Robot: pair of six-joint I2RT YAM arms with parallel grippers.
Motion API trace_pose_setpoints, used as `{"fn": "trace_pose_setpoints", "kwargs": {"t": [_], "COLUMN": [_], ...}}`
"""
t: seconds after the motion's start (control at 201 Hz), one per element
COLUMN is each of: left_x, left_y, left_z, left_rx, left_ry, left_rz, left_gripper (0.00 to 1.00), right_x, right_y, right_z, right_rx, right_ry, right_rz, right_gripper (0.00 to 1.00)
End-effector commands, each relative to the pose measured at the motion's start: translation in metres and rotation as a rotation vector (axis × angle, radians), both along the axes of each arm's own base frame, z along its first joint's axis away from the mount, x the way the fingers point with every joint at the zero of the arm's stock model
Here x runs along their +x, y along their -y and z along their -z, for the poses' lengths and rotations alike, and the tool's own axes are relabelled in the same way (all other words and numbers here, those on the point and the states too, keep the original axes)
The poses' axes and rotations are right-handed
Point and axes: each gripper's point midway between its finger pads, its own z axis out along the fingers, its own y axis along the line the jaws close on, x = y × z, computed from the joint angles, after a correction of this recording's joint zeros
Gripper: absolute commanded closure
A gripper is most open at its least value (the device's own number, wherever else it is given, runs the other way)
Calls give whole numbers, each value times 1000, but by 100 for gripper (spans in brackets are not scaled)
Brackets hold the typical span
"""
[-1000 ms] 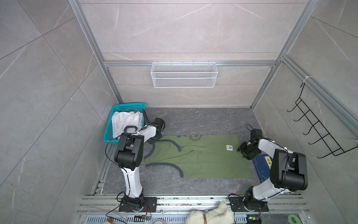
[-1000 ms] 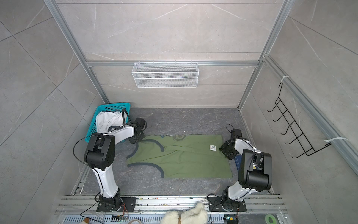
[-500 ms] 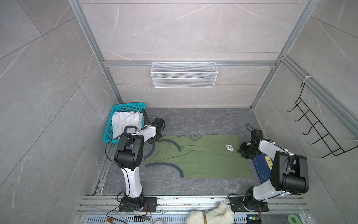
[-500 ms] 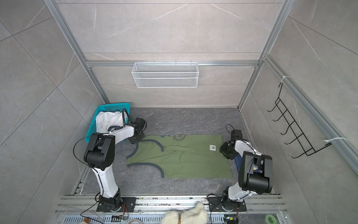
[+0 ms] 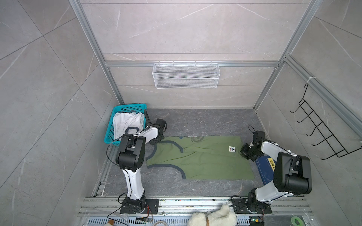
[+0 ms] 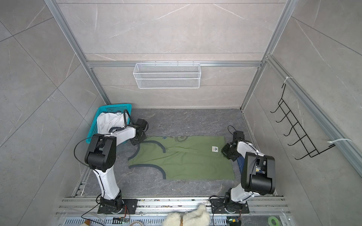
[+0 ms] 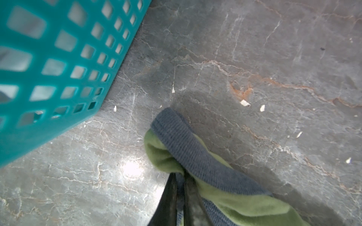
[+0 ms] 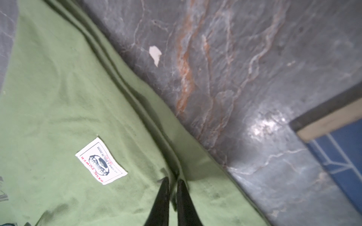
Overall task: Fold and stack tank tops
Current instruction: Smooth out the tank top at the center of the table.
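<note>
**A:** What has the left gripper (image 7: 179, 176) got?

**B:** Its jaws are clamped tight on a shoulder strap of the olive green tank top (image 7: 162, 154), pinching it where the navy trim (image 7: 186, 144) bunches up. Just past the fingertips is bare grey marbled surface (image 7: 254, 58). Further out to one side is the teal basket (image 7: 58, 58), near the strap but not touching it.

**A:** And the right gripper (image 8: 173, 181)?

**B:** It is pinched together on the hem at the opposite end of the same top, with a ridge of green cloth raised between the fingers. The white label (image 8: 100, 161) lies just beside them on the cloth. The blue board (image 8: 342, 156) sits further out, past a strip of bare surface.

**A:** So where does the top lie overall?

**B:** In both top views it is spread flat between the two grippers, one at each end. The white tank top (image 5: 127, 121) is crumpled inside the basket next to the left gripper.
</note>
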Motion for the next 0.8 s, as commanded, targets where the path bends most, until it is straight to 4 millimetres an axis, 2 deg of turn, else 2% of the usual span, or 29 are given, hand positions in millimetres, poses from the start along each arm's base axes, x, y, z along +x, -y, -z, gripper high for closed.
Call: {"fn": "trace_pose_setpoints", "kwargs": {"t": [0.0, 0.134, 0.269, 0.473, 0.791], "left_x": [5, 6, 7, 8, 8], "left_y": [-2, -1, 0, -1, 0], "left_z": [-9, -10, -11, -13, -15], "left_rx": [9, 6, 2, 9, 4], "left_ry": [23, 24, 27, 27, 31], "left_rz": [4, 2, 1, 3, 3], "left_gripper": [90, 90, 90, 90, 90], "right_x": [-8, -9, -10, -16, -16], "right_y": [-1, 2, 8, 32, 34], "right_z": [9, 10, 1, -28, -34], "right_rx": [-10, -25, -64, -208, -221], "right_ry": [-36, -44, -26, 29, 44], "right_rz": [3, 10, 26, 89, 104], "right_gripper": [88, 90, 100, 100, 100]}}
